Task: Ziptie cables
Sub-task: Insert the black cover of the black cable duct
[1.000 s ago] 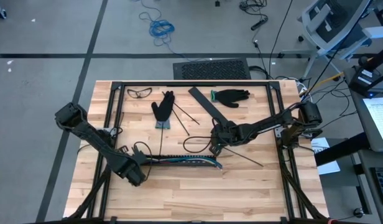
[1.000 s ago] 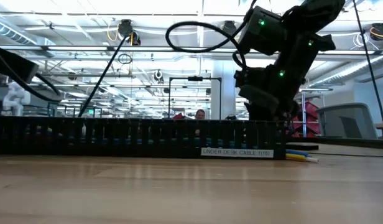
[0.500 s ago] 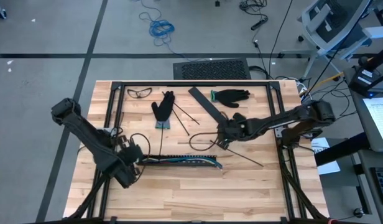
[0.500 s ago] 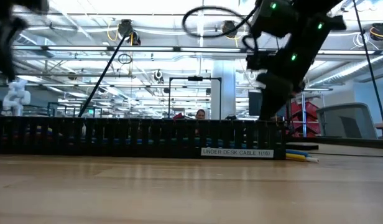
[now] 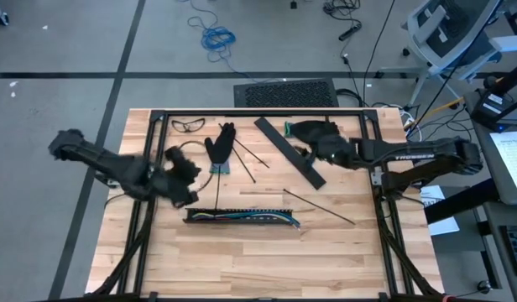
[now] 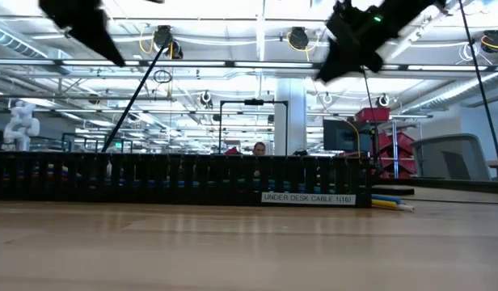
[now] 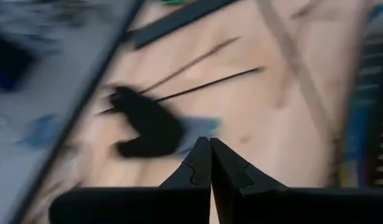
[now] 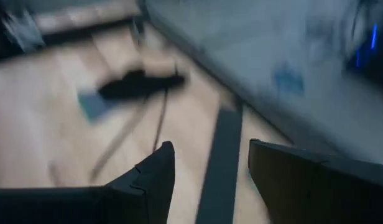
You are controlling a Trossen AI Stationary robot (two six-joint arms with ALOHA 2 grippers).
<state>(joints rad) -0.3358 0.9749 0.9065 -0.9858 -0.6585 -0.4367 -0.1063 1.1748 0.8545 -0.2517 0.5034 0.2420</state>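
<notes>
Left hand [image 5: 187, 168], pressed together and empty, is held above the table [image 5: 242, 260] near a black glove [image 5: 220, 149]; the right hand [image 5: 321, 144] is spread, empty, above the dark flat strip. The cables [image 5: 242, 216] are seen in the slotted strip [image 5: 210, 221], untied. A ziptie must be fetched next.

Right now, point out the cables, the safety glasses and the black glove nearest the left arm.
cables [image 5: 242, 217], high view, middle of the bundle in the slotted strip.
safety glasses [image 5: 188, 125], high view, the bridge between the lenses.
black glove [image 5: 221, 149], high view, its palm.
</notes>
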